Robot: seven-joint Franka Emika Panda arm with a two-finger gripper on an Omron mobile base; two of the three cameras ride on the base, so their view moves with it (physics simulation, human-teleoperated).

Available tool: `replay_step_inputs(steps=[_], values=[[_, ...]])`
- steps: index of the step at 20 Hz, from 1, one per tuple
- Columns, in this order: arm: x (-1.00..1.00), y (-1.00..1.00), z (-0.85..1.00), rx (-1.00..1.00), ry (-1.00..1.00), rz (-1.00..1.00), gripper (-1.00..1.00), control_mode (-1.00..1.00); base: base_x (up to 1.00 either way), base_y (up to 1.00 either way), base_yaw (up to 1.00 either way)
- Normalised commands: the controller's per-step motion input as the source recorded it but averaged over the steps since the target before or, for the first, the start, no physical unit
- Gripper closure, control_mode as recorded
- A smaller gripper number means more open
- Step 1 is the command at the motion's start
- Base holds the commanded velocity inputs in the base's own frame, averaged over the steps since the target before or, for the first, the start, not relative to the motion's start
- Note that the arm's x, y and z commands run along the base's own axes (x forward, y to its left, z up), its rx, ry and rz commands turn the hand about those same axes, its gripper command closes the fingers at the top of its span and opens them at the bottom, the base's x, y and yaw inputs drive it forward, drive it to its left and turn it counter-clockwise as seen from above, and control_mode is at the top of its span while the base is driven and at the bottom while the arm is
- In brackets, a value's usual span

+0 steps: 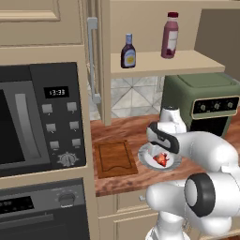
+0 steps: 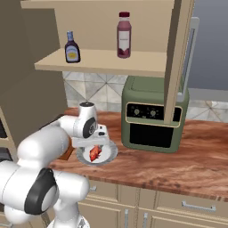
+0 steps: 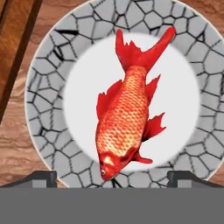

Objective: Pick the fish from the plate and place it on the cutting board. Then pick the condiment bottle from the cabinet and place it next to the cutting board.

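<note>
Wooden counter (image 1: 122,180) bearing cutting board (image 1: 115,158), plate (image 1: 174,164), green toaster oven (image 1: 201,103)

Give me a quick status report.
End effector open, above fish. Fish on plate, not grasped. Cutting board beside plate. Nothing in the way.

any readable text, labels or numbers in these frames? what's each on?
"13:33" – white digits, slightly blurred, on the small display of the black built-in microwave.
Light label on the small dark purple-brown condiment bottle: too small to read.
Label on the taller maroon bottle with red cap: unreadable.
Dials of the green toaster oven: no legible marks.
</note>
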Motion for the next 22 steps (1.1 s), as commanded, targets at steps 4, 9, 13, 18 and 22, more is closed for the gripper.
replay_step_inputs(steps=[4, 9, 13, 18, 22], values=[[0.00, -0.02, -0.42, 0.00, 0.00, 0.03, -1.00, -1.00, 0.00, 0.00, 0.00], [0.00, -0.05, -0.41, 0.00, 0.00, 0.03, -1.00, -1.00, 0.00, 0.00, 0.00], [0.01, -0.05, -0.38, 0.00, 0.00, 0.04, -1.00, -1.00, 0.00, 0.00, 0.00], [0.02, -0.06, -0.30, 0.01, 0.00, 0.04, -1.00, -1.00, 0.00, 0.00, 0.00], [0.00, -0.01, -0.12, 0.00, 0.00, 0.03, 1.00, -1.00, 0.00, 0.00, 0.00]])
